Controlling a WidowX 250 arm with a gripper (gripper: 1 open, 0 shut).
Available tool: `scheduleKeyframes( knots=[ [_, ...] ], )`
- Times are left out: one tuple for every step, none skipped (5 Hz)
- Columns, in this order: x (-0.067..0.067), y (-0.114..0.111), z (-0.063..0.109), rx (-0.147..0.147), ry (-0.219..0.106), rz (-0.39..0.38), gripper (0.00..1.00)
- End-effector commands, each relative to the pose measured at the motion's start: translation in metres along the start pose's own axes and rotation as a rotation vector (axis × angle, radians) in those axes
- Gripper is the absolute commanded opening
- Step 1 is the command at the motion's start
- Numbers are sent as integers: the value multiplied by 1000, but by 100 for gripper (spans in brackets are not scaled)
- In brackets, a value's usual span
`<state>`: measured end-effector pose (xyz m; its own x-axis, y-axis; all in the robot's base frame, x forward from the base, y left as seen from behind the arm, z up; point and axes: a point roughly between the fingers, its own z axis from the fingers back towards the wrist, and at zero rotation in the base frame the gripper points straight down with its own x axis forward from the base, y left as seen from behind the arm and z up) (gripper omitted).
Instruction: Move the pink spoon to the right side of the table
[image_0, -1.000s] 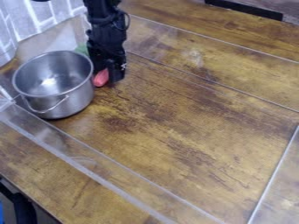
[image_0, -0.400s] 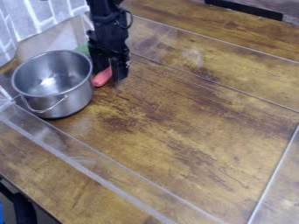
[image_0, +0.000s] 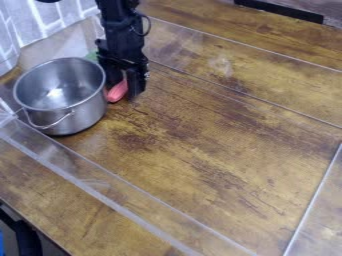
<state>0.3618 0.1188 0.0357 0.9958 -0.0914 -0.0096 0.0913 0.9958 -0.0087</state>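
1. Filling the near part of the view, the table (image_0: 214, 150) is a dark brown, worn plank surface with visible grain; clear glossy strips cross it in long diagonals, one running from the left edge down toward the bottom, another along the right edge.
2. At the bottom left corner, past the table's edge, a small blue patch and dark floor show; what they belong to cannot be told.
3. Further back on the left stands a steel pot (image_0: 60, 93), upright, its inside empty, a thin handle hanging at its near rim. It sits just beyond one of the glossy strips.
4. Just right of the pot lies the pink spoon (image_0: 118, 91), a small reddish-pink oblong flat on the table, near the pot's wall but apart from it. It is on the left half of the table; the whole right side lies well apart from it.
5. Directly over the spoon's far end hangs the black gripper (image_0: 124, 78), pointing down. Its jaws stand spread to either side of the spoon, reaching down to it; whether they touch it cannot be told.
6. Behind the gripper a sliver of a light green object (image_0: 99, 43) shows, mostly hidden.
7. Farthest back, a pale cloth-like backdrop (image_0: 40, 20) rises at the upper left.
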Motion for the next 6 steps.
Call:
scheduleKeyframes(
  knots=[
    [12,-4,30,25,-76,-39,0],
    [12,-5,31,22,-79,-45,0],
    [12,-5,31,20,-81,-50,0],
    [9,4,32,17,-83,-60,0],
    [5,13,32,15,-85,-69,0],
    [12,10,23,15,-88,-42,0]
  ],
)
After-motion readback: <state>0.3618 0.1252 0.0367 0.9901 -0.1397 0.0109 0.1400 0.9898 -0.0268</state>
